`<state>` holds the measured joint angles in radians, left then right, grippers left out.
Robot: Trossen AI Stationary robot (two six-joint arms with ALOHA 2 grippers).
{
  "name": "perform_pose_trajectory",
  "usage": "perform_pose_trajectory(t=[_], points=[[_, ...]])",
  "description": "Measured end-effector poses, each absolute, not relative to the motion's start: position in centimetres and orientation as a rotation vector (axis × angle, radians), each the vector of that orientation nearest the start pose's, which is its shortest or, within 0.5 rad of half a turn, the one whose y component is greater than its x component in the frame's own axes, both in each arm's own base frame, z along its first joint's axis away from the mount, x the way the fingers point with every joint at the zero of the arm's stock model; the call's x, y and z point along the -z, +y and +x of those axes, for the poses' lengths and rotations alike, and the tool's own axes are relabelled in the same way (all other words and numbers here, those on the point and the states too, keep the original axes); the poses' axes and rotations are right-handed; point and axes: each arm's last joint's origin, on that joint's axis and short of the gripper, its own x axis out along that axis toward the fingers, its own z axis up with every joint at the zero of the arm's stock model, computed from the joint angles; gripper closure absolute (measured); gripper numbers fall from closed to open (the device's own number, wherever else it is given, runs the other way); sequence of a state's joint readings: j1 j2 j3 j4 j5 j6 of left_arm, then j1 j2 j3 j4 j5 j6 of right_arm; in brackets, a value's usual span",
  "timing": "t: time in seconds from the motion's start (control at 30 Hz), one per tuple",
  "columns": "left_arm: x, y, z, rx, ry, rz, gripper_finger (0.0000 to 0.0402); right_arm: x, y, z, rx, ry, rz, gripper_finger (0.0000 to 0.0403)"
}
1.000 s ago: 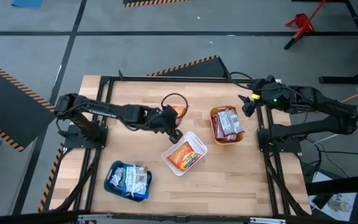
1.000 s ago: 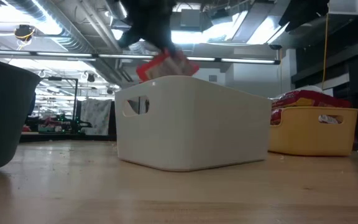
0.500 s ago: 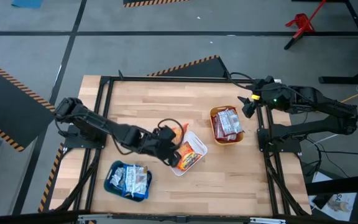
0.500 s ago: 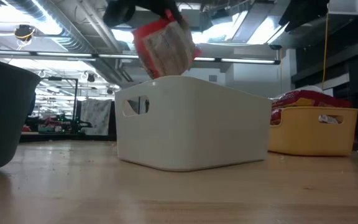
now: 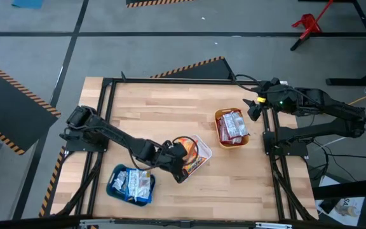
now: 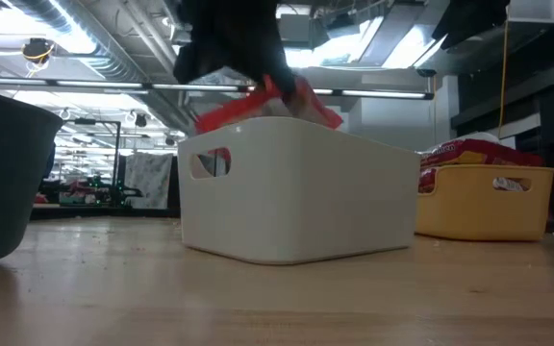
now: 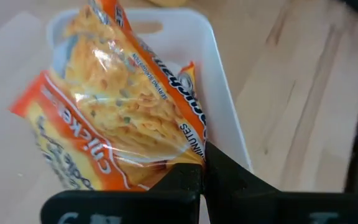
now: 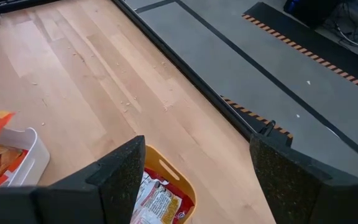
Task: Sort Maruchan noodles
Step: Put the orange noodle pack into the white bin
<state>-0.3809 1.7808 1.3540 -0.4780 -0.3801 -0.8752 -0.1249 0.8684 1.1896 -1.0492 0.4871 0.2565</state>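
Left gripper (image 5: pixel 182 166) over the near-left edge of the white bin (image 5: pixel 203 145), fingers pinched tight on one end of an orange chicken-flavour noodle packet (image 5: pixel 184 150). Packet fanned out ahead of the fingertips, across the bin's opening, partly below the rim. Another orange packet (image 5: pixel 197 159) lying flat inside the same bin.

Right gripper (image 5: pixel 253 108) parked at the table's far right edge, just beside the orange bin (image 5: pixel 222 115), fingers spread wide and holding nothing. Dark red-and-silver packets (image 5: pixel 232 125) piled in that bin. Blue-and-white packets (image 5: pixel 133 182) in the teal bin (image 5: pixel 112 179) near the front-left of the wooden table (image 5: pixel 145 102).

Left wrist view alone gives the grip itself: dark fingers (image 7: pixel 185 180) closed on the packet's crimped seam (image 7: pixel 166 167), noodle picture and lettering readable, bin wall (image 7: pixel 225 99) beyond. Low view alone gives height: packet (image 6: pixel 267 101) tilted, its red-orange edge at and above the white bin's rim (image 6: pixel 296 130), arm a dark blur above it; red packets (image 6: pixel 469 152) heaped above the orange bin's (image 6: pixel 484 202) rim. Right wrist view alone shows the spread pads (image 8: pixel 120 180), with the orange bin (image 8: pixel 178 185) between them.
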Motion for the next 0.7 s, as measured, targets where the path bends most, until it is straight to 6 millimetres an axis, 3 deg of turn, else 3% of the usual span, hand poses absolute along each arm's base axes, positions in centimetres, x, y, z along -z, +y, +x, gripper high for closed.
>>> perform_pose_trajectory(t=[0.37, 0.7], points=[[-21.2, -14.0, 36.9, -0.225, 0.886, -0.396, 0.0399, -37.7, -3.0, 13.0, 0.671, 0.649, 0.101, 0.0126], [-20.8, -14.1, 36.9, -0.174, 0.921, -0.369, 0.0334, -37.3, -3.0, 13.2, 0.652, 0.657, 0.107, 0.0126]])
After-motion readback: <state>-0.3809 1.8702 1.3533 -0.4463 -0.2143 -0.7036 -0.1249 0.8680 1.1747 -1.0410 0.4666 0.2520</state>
